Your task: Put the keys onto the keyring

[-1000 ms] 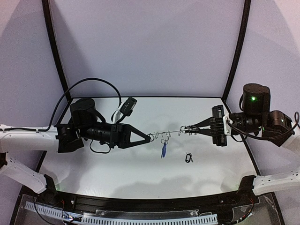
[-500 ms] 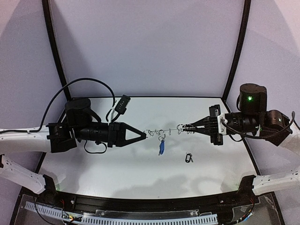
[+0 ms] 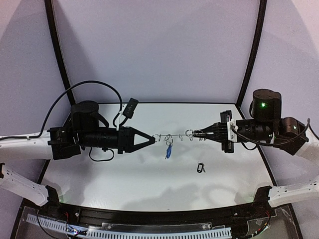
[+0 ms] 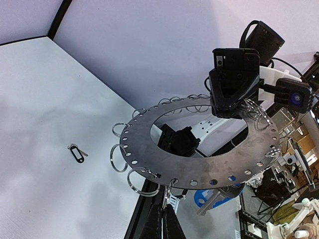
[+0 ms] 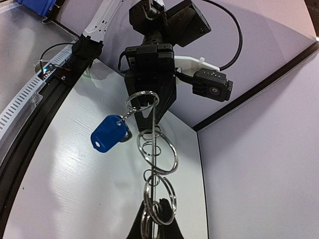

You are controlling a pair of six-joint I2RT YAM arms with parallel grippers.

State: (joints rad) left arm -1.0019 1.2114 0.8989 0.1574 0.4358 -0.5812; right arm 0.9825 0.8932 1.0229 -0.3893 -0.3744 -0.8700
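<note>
The keyring (image 4: 209, 172), a flat dark-grey ring with wire loops on its rim, hangs in the air between both grippers; it shows edge-on in the top view (image 3: 175, 135). My left gripper (image 3: 153, 137) (image 4: 162, 208) is shut on a wire loop at its near rim. My right gripper (image 3: 195, 133) (image 5: 154, 204) is shut on the opposite rim among several loops. The blue-tagged key (image 3: 168, 151) (image 5: 108, 134) hangs from a loop on the ring. The black-headed key (image 3: 201, 168) (image 4: 76, 153) lies loose on the white table, below and right of the ring.
The white table (image 3: 124, 174) is bounded by a black frame and pale walls. A black cable rail (image 3: 149, 219) runs along the near edge. A small camera module (image 3: 130, 107) sticks out above the left wrist.
Both grippers have moved a little left and away with the ring held between them. The blue key has swung with it. The black key has not moved.
</note>
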